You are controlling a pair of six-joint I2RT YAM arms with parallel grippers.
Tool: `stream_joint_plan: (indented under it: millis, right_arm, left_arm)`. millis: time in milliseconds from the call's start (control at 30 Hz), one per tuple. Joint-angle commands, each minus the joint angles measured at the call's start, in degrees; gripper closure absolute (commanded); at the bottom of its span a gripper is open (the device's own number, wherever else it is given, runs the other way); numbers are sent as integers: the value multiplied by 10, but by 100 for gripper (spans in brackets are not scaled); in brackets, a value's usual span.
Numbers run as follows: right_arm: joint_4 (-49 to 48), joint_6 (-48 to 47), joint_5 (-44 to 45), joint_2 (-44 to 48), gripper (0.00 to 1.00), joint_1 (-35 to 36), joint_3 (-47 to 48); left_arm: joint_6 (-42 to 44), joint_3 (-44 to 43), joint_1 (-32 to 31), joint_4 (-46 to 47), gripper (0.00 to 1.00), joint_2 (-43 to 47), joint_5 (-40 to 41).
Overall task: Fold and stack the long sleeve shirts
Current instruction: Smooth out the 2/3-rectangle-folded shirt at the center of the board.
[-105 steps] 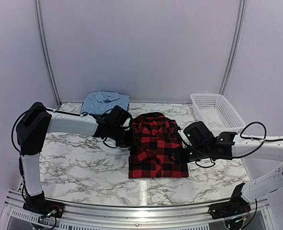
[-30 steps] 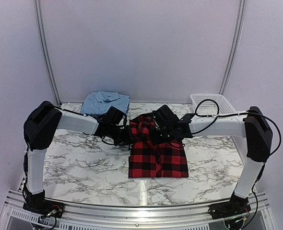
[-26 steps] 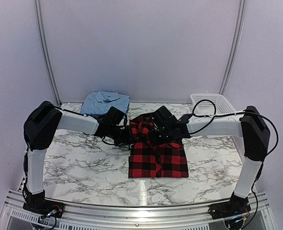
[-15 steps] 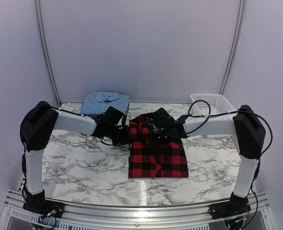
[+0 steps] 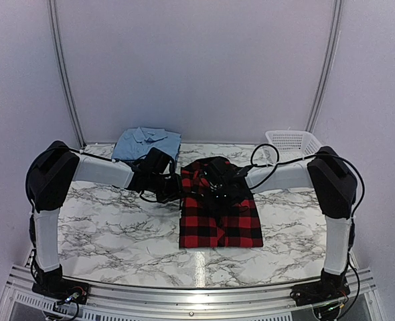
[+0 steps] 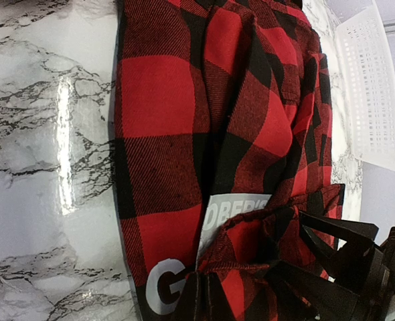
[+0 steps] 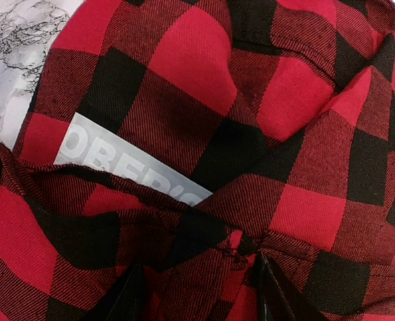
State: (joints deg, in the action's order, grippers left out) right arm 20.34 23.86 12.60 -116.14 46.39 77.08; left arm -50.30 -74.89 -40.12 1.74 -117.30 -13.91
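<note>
The red-and-black plaid shirt (image 5: pixel 221 217) lies folded at the table's middle, with white block letters (image 6: pixel 234 210) showing under a raised flap. My left gripper (image 5: pixel 174 188) is at the shirt's upper left edge, shut on a pinch of the plaid cloth (image 6: pixel 203 294). My right gripper (image 5: pixel 217 186) reaches over the shirt's upper part. Its fingers (image 7: pixel 127 294) stand half open over a plaid fold (image 7: pixel 199 294). It also shows in the left wrist view (image 6: pixel 338 267). The light blue collared shirt (image 5: pixel 147 142) lies folded at the back left. The dark blue checked shirt is out of view.
A white plastic mesh basket (image 5: pixel 298 144) stands at the back right, partly behind the right arm. The marble tabletop (image 5: pixel 104 227) runs to a metal rail at the near edge. Both forearms stretch across the table's middle, meeting above the plaid shirt.
The right arm has swung from the shirt's right edge leftward over its upper part, close to the left gripper. The left gripper has hardly moved.
</note>
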Motion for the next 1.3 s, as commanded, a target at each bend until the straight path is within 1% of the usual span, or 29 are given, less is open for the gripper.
stream_joint_plan:
  millis: [0, 133, 267, 367, 467, 667, 700, 833, 1033, 1267]
  right_arm:
    - [15, 7, 15, 43, 49, -3, 23]
    - [16, 5, -1, 64, 49, -5, 30]
    - [12, 7, -44, 67, 50, -8, 33]
    - [4, 24, -85, 62, 55, -22, 24]
    - [-12, 34, -98, 70, 60, -33, 0]
    - [-43, 42, -120, 76, 61, -55, -34]
    - [-46, 42, -134, 73, 61, -56, -35]
    - [-54, 46, -162, 65, 65, -56, -37]
    - [-61, 51, -178, 62, 68, -56, -38]
    - [-48, 52, -143, 59, 69, -56, -43]
  left_arm:
    - [11, -4, 0, 2, 100, -3, 10]
    - [11, -3, 2, -1, 100, -3, 9]
    - [10, -2, 2, -2, 100, -4, 7]
    - [10, -5, 2, -1, 100, -6, 5]
    - [10, -6, 2, -1, 100, -7, 3]
    - [10, -10, 2, -1, 100, -10, 1]
    - [10, -10, 2, -1, 100, -12, 1]
    - [9, -10, 2, -1, 100, -14, -1]
    - [8, -11, 2, -1, 100, -14, -1]
    - [8, -12, 2, -1, 100, -16, -2]
